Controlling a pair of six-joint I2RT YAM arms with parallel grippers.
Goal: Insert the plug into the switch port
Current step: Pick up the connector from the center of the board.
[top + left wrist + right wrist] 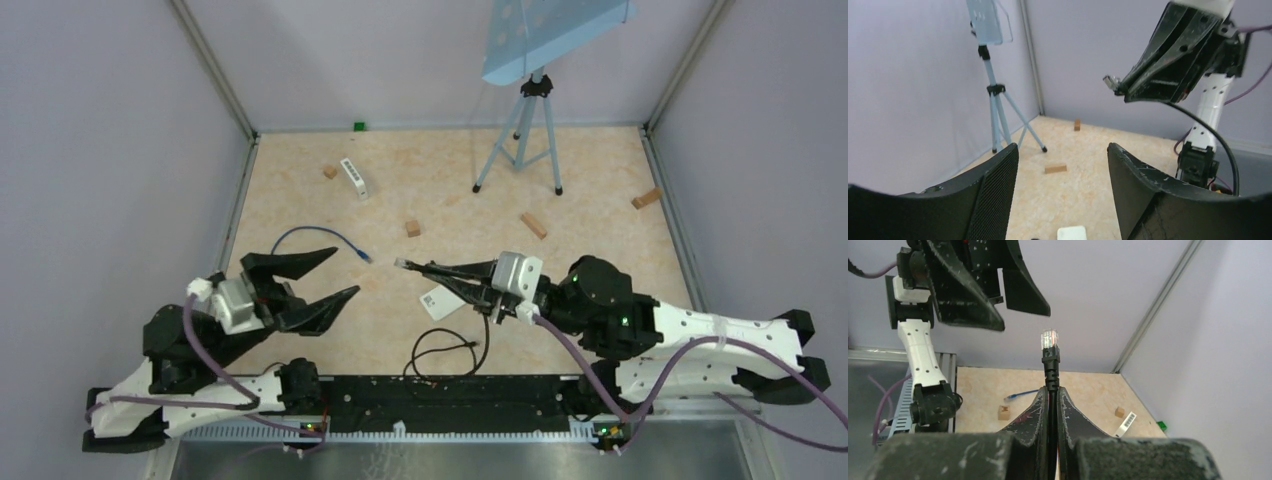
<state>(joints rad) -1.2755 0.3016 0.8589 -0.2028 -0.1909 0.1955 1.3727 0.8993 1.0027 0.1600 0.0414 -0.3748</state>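
While tight around plug (1049, 341), right jaws.

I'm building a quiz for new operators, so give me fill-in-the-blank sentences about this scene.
1. The right hand grips a ____ cord ending in the plug.
2. The left hand holds nothing, and its jaws stand ____.
3. The loose cable lying on the table is ____.

Missing words: black; open; blue.
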